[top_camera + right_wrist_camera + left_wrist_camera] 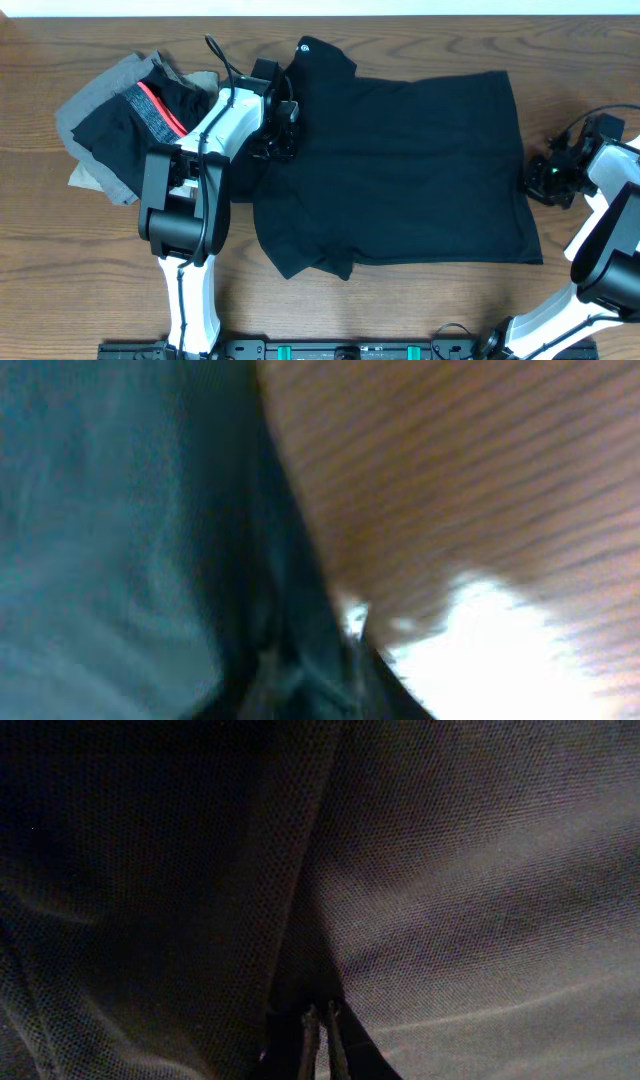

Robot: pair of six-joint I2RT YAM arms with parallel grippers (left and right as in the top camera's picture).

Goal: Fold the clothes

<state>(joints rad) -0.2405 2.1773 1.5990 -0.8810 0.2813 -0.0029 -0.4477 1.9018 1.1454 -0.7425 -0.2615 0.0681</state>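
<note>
A large black T-shirt (400, 170) lies spread flat across the middle of the table, with its neck (310, 50) at the far left. My left gripper (275, 135) rests on the shirt's left edge below the neck. In the left wrist view its fingers (322, 1038) are pressed together with black fabric (450, 870) bunched around them. My right gripper (540, 178) is at the shirt's right edge. The right wrist view is blurred: dark fabric (120, 530) runs down to the jaws (320, 680), whose fingers I cannot make out.
A heap of other clothes (120, 120) lies at the far left: grey pieces, a black piece with a red band (155, 108) and a tan piece (88, 176). Bare wooden table (420, 310) shows in front of the shirt and to the right (480, 480).
</note>
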